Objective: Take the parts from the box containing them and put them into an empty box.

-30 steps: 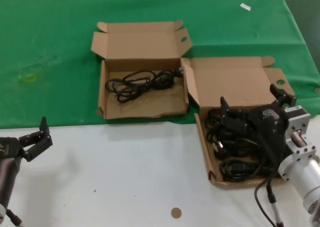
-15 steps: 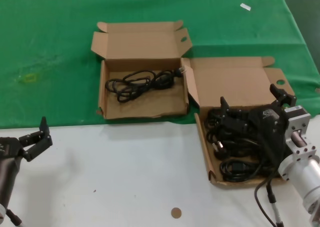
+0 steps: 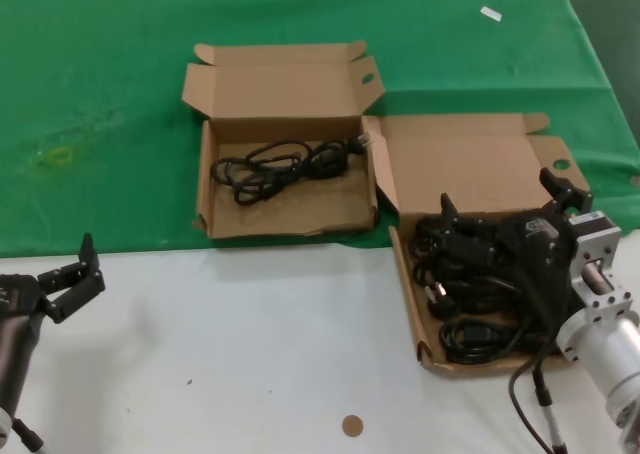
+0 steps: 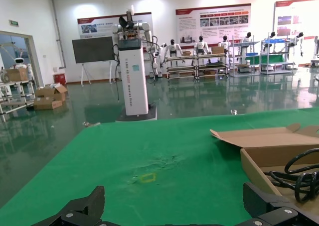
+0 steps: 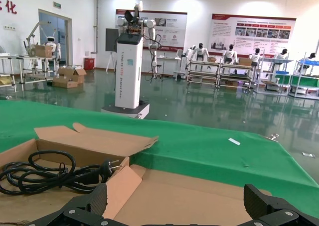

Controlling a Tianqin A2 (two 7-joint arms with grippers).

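Note:
The box containing the parts (image 3: 404, 279), low-fronted, lies at the right with its lid open and a pile of black power cables (image 3: 470, 296) in it. My right gripper (image 3: 500, 196) is open just above that pile, holding nothing; the right wrist view shows its gripper (image 5: 177, 206) over the bare lid (image 5: 199, 196). The other box (image 3: 290, 224), with a wavy front wall, stands to the left and farther back and holds one black cable (image 3: 285, 164), which also shows in the right wrist view (image 5: 45, 176). My left gripper (image 3: 75, 274) is open and idle at the near left.
A green cloth (image 3: 100, 94) covers the far half of the table and the near half is white (image 3: 250, 354). A small brown disc (image 3: 351, 425) lies near the front edge. A yellow ring mark (image 3: 60, 156) is on the cloth at the left.

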